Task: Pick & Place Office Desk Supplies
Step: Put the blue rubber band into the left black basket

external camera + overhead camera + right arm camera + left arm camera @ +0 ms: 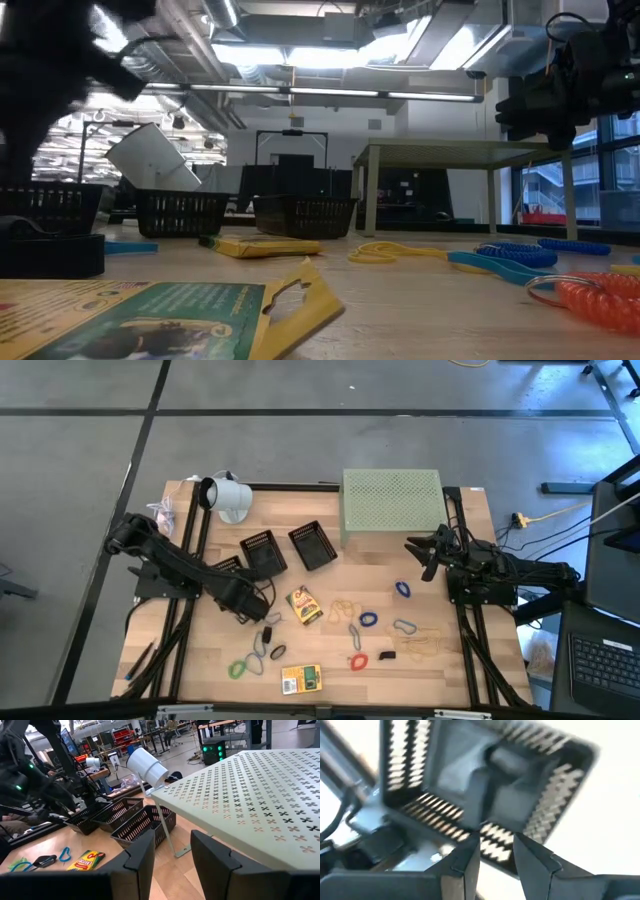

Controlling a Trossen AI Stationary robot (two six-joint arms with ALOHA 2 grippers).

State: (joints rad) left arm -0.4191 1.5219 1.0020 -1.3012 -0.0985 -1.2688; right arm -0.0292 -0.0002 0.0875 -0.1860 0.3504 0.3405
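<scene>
Left gripper [496, 857] parted over blurred black basket [485, 790]; contents unreadable.

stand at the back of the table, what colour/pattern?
Pale green stand, perforated all over with small cross-shaped holes. Right wrist view shows it best.

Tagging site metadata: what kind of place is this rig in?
Likely an indoor robotics lab or workshop: bare grey concrete floor, exposed ceiling ducts and strip lights, and a black laptop with trailing cables beside the wooden table.
</scene>
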